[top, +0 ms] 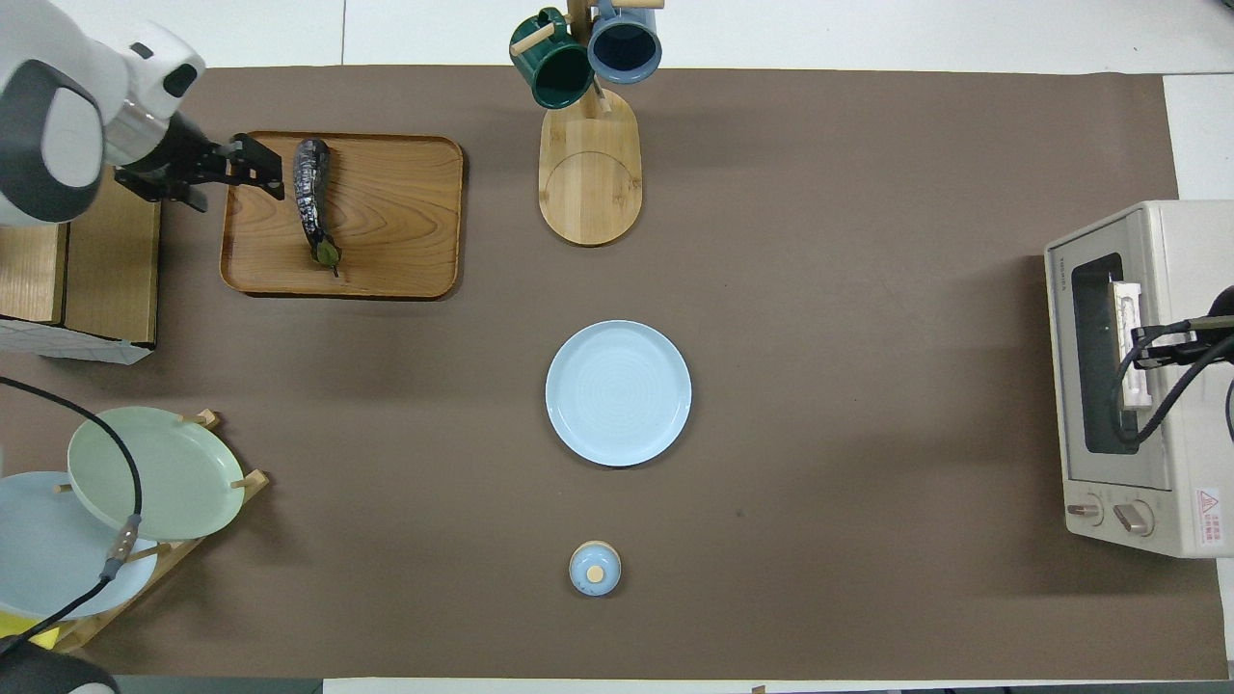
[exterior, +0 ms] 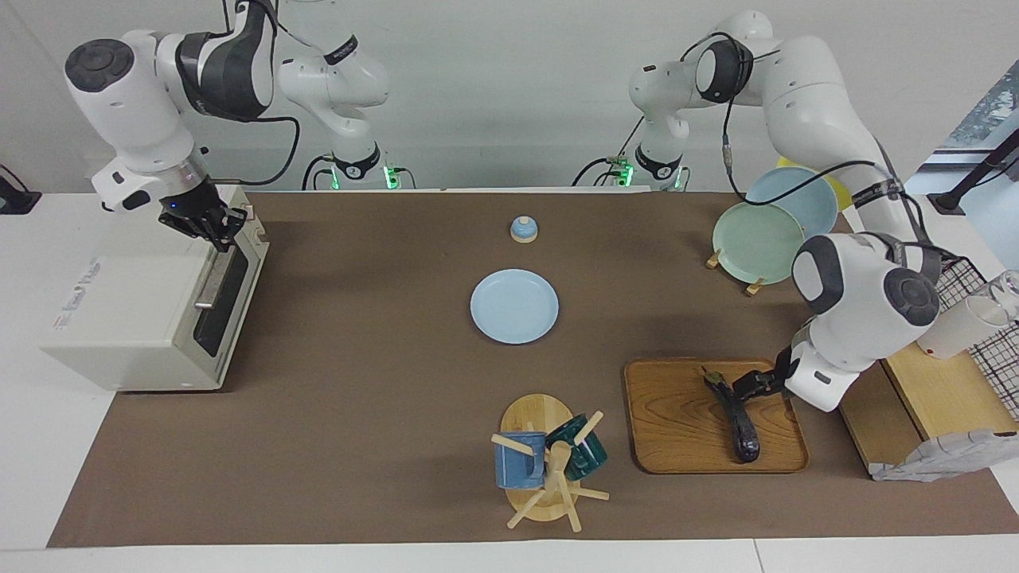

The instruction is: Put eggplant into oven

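The dark purple eggplant (exterior: 740,426) (top: 310,188) lies on a wooden tray (exterior: 677,422) (top: 395,212), its green stem pointing toward the robots. My left gripper (exterior: 744,387) (top: 265,169) is open, low over the tray's edge, right beside the eggplant with nothing between its fingers. The cream oven (exterior: 135,310) (top: 1157,386) stands at the right arm's end of the table, its dark glass door closed. My right gripper (exterior: 210,225) (top: 1147,345) is shut over the oven's top front edge by the door handle (exterior: 213,274); whether it touches the handle I cannot tell.
A light blue plate (exterior: 513,306) lies mid-table, with a small blue lid (exterior: 523,229) nearer the robots. A mug tree (exterior: 549,465) with two mugs stands beside the tray. A plate rack (exterior: 756,239) and a wire shelf (exterior: 947,382) stand at the left arm's end.
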Controlling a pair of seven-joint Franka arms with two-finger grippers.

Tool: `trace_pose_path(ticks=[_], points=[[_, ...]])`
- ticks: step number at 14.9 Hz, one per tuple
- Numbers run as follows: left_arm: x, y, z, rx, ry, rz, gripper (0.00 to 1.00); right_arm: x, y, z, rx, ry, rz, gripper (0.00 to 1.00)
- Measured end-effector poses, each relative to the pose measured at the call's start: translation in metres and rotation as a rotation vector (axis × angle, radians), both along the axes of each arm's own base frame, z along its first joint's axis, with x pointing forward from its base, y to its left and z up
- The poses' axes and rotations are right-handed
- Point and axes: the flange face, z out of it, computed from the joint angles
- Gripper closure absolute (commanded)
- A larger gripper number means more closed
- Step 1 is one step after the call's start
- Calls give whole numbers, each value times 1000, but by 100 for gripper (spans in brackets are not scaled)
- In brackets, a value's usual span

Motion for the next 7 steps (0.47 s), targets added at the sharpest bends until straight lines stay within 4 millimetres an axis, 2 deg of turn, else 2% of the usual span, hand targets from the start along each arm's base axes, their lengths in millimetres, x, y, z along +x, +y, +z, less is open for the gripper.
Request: trace_pose_path(ticks=[1,4,7], points=[[1,-1,-8,-1,-2,-1,0,0,-1,-7,-18,-2,-26,100],[3,-14,-14,-2,-12,-19,0,3,-2,-25,-43,-2,-98,100],[4,-22,-25,2,-14,-30,0,5,-3,-30,-49,-4,-106,100]])
